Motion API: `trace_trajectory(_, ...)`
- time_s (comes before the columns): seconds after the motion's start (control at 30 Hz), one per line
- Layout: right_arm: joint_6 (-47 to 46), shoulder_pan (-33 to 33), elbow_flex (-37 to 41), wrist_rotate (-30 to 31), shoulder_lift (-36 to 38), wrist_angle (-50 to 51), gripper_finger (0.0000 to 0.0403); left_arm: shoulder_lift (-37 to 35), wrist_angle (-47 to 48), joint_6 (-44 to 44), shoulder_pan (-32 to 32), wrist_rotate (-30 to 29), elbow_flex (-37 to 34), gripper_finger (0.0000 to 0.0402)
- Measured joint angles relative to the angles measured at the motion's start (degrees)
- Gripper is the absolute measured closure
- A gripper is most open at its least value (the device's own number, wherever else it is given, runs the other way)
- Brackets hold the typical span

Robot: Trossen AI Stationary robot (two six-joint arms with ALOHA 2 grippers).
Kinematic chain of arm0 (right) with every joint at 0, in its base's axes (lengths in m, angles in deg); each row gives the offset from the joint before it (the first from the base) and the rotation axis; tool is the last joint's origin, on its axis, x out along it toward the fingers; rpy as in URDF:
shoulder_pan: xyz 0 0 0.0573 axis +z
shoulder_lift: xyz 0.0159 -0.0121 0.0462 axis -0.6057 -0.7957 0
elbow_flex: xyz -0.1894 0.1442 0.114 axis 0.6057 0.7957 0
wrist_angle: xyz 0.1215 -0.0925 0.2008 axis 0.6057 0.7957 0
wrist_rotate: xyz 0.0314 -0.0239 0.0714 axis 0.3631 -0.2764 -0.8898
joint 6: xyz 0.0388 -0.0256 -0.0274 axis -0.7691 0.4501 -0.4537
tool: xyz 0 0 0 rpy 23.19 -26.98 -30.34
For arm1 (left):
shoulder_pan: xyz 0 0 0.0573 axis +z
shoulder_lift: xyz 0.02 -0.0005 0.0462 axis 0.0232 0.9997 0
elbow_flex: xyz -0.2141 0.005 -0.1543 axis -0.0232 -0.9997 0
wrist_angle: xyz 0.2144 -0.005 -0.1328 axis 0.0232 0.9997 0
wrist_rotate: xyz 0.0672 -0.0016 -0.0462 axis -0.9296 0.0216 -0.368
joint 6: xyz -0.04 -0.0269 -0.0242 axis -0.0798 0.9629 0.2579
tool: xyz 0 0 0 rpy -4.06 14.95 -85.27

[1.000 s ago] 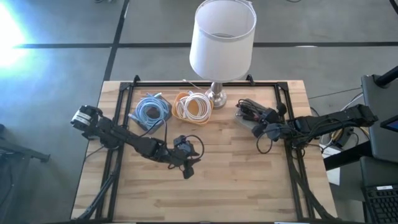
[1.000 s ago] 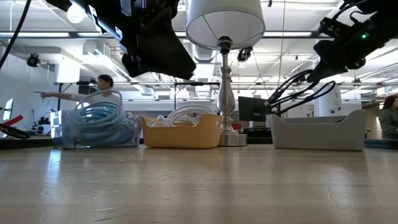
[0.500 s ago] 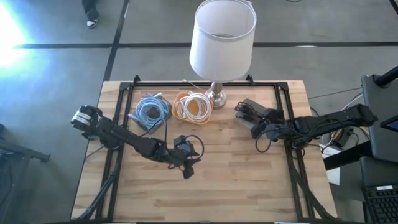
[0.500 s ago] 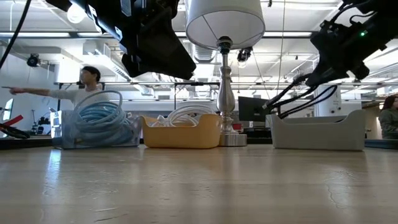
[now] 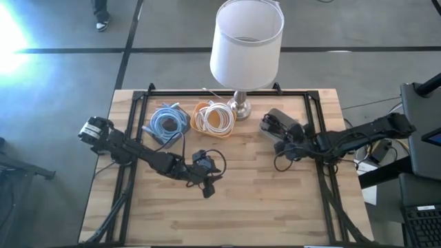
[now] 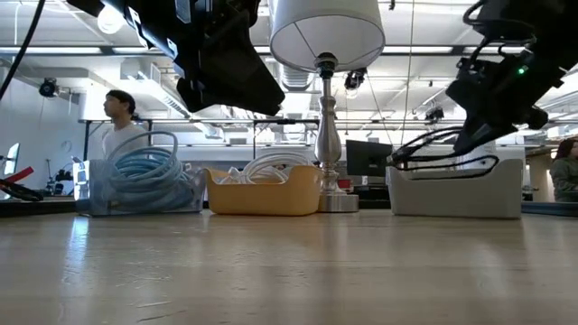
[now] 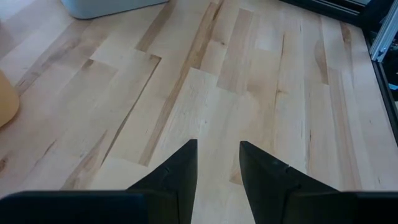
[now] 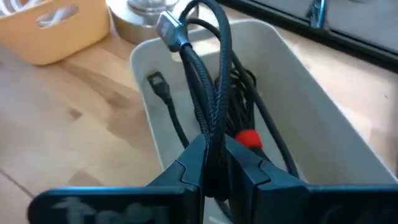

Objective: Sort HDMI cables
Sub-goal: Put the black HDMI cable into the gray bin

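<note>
A: What is the right gripper (image 8: 213, 163) doing?
B: It is clamping a thin black braided HDMI cable (image 8: 202, 93) over the pale grey plastic tray (image 5: 275, 117) at right of centre in the high view. Its lower loops are partly hidden in the tray.

A: And the left gripper (image 7: 218, 163)?
B: It is hanging with fingers parted over bare wood, mid-frame. Light blue cable loops (image 5: 167, 122) and white cable loops (image 5: 215, 117) are lying in trays at upper centre; their ends are hard to make out.

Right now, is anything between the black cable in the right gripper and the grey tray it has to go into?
Nothing visible. The right gripper holds the black cable over the open grey tray, which holds only other black cables.
</note>
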Motion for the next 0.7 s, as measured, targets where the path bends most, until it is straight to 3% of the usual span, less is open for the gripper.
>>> trace_trajectory(0.27, -2.9, 0.1, -4.2, -0.8, -0.6, 2.7, 0.0364, 0.0, 0.0, 0.0, 0.0, 0.0, 0.0, 0.028)
trace_trajectory(0.37, -7.3, 0.1, -4.2, 1.7, 0.0, 8.2, 0.0364, 0.0, 0.0, 0.0, 0.0, 0.0, 0.0, 0.028)
trace_trajectory(0.7, -7.2, 0.1, -3.1, -0.7, -0.5, 8.6, 0.0364, 0.0, 0.0, 0.0, 0.0, 0.0, 0.0, 0.028)
